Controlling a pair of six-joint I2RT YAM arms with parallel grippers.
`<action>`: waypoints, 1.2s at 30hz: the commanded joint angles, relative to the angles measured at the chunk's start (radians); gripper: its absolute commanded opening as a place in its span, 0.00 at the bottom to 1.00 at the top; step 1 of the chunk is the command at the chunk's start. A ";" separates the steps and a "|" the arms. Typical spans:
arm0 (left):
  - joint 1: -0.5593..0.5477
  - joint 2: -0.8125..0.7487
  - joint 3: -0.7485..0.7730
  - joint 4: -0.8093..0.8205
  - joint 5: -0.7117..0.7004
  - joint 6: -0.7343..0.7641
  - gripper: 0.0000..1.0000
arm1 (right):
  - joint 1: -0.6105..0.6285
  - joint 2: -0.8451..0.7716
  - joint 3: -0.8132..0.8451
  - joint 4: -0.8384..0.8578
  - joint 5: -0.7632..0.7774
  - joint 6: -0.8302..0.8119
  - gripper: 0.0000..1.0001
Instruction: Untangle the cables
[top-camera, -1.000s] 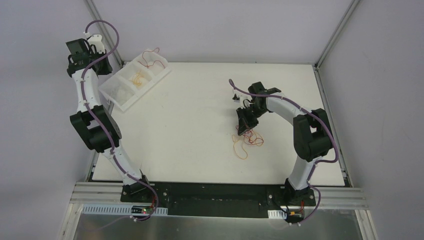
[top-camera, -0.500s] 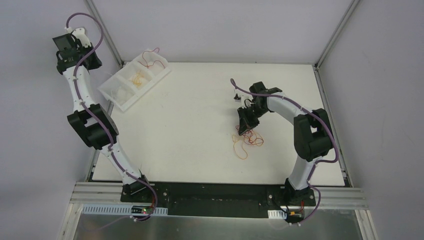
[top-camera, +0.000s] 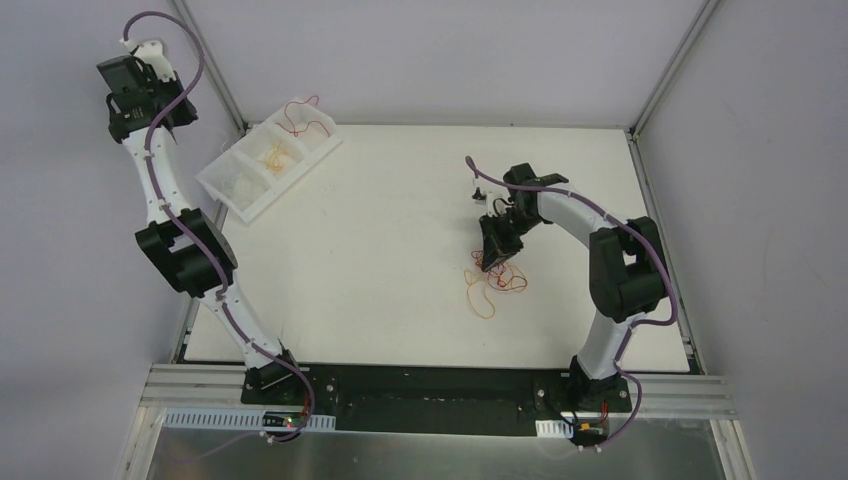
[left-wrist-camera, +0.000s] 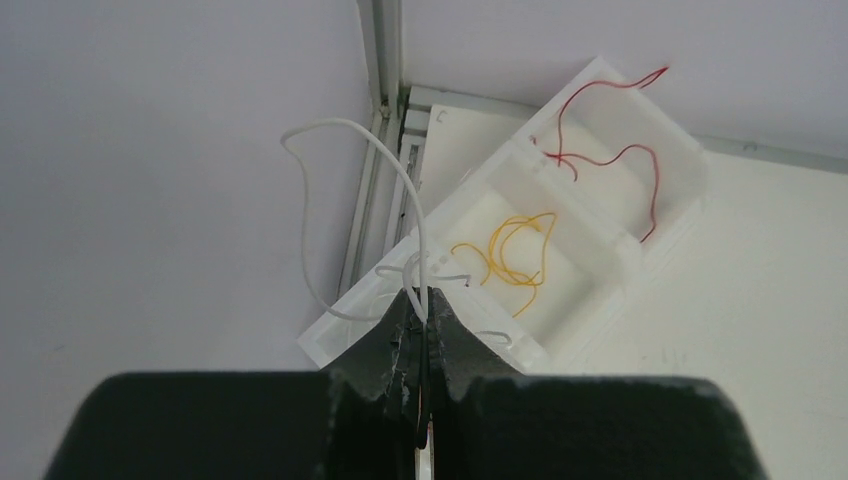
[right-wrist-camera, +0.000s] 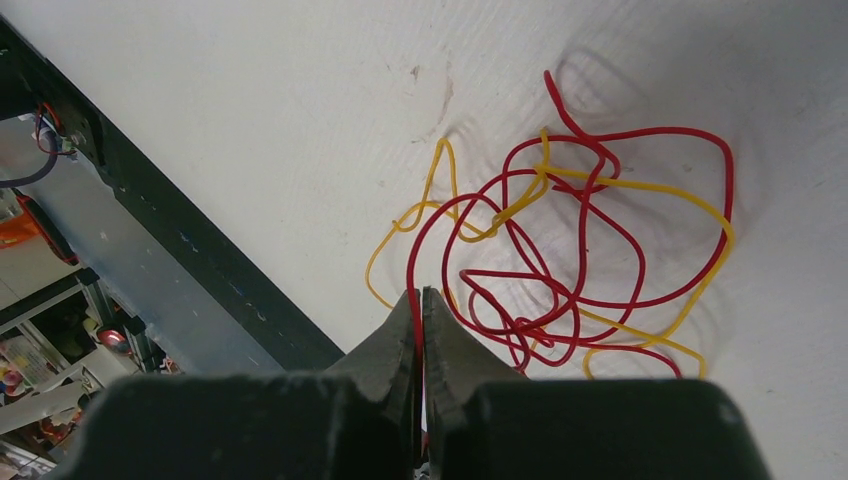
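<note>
A tangle of thin red and yellow cables (top-camera: 497, 285) lies on the white table, right of centre. It fills the right wrist view (right-wrist-camera: 590, 270). My right gripper (top-camera: 492, 262) is at the tangle's far edge. Its jaws (right-wrist-camera: 421, 297) are shut on one red strand. My left gripper (top-camera: 150, 115) is raised high off the table's far left corner. It is shut (left-wrist-camera: 424, 300) on a thin white wire (left-wrist-camera: 330, 130) that loops up and left above the tray.
A white three-part tray (top-camera: 225, 188) stands at the far left. In the left wrist view it holds a red wire (left-wrist-camera: 600, 150) in the far part, yellow wires (left-wrist-camera: 510, 250) in the middle part and white wires (left-wrist-camera: 440, 275) in the near part. A metal post (left-wrist-camera: 380, 60) rises beside it.
My left arm has swung up and to the left, away from the tray. My right gripper has shifted slightly right at the tangle.
</note>
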 joint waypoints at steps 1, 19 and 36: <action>-0.004 0.049 -0.077 0.031 -0.032 0.096 0.00 | -0.016 -0.025 0.035 -0.036 -0.037 -0.016 0.05; -0.047 0.090 -0.295 -0.178 -0.015 0.179 0.00 | -0.041 -0.026 0.018 -0.063 -0.049 -0.043 0.05; -0.044 -0.075 -0.054 -0.364 0.109 0.086 0.97 | -0.054 -0.072 0.038 -0.030 -0.176 0.000 0.00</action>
